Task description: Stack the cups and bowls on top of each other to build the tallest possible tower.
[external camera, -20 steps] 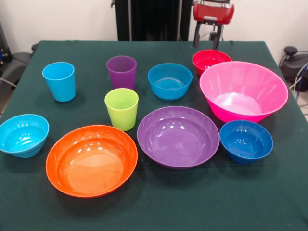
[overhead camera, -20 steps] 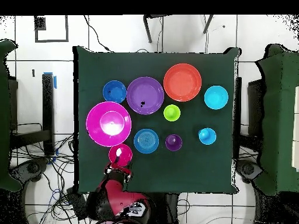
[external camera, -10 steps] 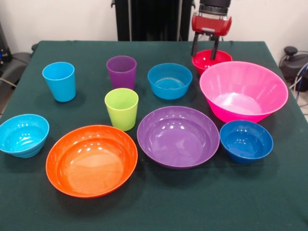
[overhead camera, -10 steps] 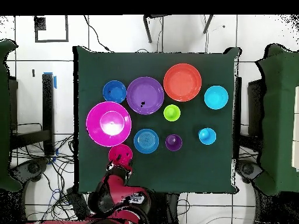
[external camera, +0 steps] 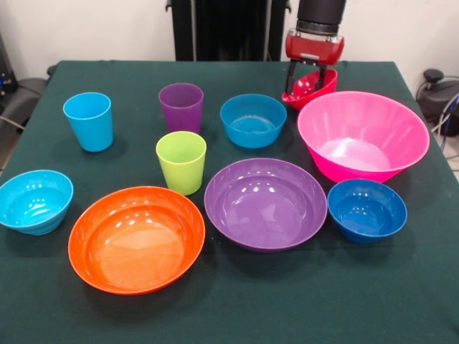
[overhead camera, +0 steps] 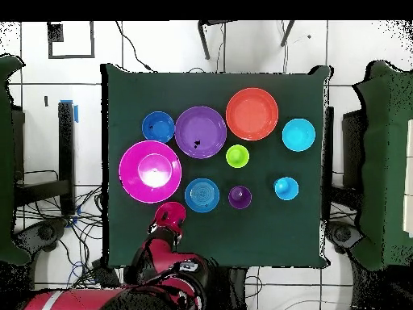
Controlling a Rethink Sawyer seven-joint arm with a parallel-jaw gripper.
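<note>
Looks like a robotics lab: green-clothed table [overhead camera: 129,81] on a tile floor [overhead camera: 242,52], loose cables [overhead camera: 77,234] everywhere, chairs [overhead camera: 387,161] pushed aside.

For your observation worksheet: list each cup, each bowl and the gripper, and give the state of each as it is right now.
gripper: open, at red bowl
red bowl: tilted, pressed down at its rim
pink bowl: upright, empty
blue bowl: upright, empty
dark blue bowl: upright, empty
cyan bowl: upright, empty
purple bowl: upright, empty
orange bowl: upright, empty
light blue, purple, lime green cups: upright, unstacked
</note>
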